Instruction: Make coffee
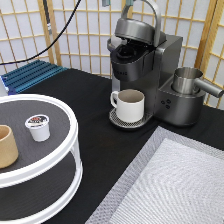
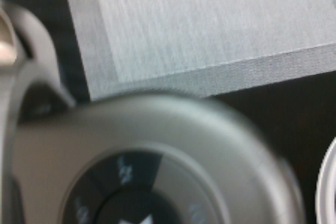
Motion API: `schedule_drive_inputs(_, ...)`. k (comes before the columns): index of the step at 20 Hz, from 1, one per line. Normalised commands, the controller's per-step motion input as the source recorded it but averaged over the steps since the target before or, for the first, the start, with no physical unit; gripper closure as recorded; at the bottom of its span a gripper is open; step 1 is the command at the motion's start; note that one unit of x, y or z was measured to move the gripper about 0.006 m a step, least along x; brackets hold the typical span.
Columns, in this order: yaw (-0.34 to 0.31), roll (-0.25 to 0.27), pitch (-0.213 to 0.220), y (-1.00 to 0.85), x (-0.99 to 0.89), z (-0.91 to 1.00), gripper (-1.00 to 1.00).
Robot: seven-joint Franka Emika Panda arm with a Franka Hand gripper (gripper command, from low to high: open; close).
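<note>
The coffee pod (image 1: 38,126), small and white with a dark printed top, stands upright on the upper tier of a white round rack (image 1: 60,160). A white handled mug (image 1: 131,104) sits on the drip tray under the spout of the grey coffee machine (image 1: 150,65). The machine's lid (image 1: 134,31) is tilted up and its handle (image 1: 155,17) is raised. My gripper's fingertips show at the top edge of the exterior view. The wrist view looks down from close by on the machine's rounded lid (image 2: 150,165) with its dark buttons.
A tan handleless cup (image 1: 6,145) stands on the rack beside the pod. A steel pitcher (image 1: 189,80) sits on the machine's right side. A grey mat (image 1: 175,185) covers the table's lower right. A blue ribbed object (image 1: 30,75) lies at the left, with folding screens behind.
</note>
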Motion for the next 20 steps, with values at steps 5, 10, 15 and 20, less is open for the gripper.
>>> schedule_drive_inputs(5, 0.128, -0.087, 0.287, 0.61, 0.29, 0.4, -1.0)
schedule_drive_inputs(10, 0.117, -0.057, 0.267, 0.54, 0.44, 0.53, -1.0)
schedule_drive_inputs(15, 0.033, -0.027, 0.233, 0.14, 0.5, 0.75, -1.0)
schedule_drive_inputs(20, 0.0, 0.162, 0.03, -0.77, 0.2, 0.51, -1.0)
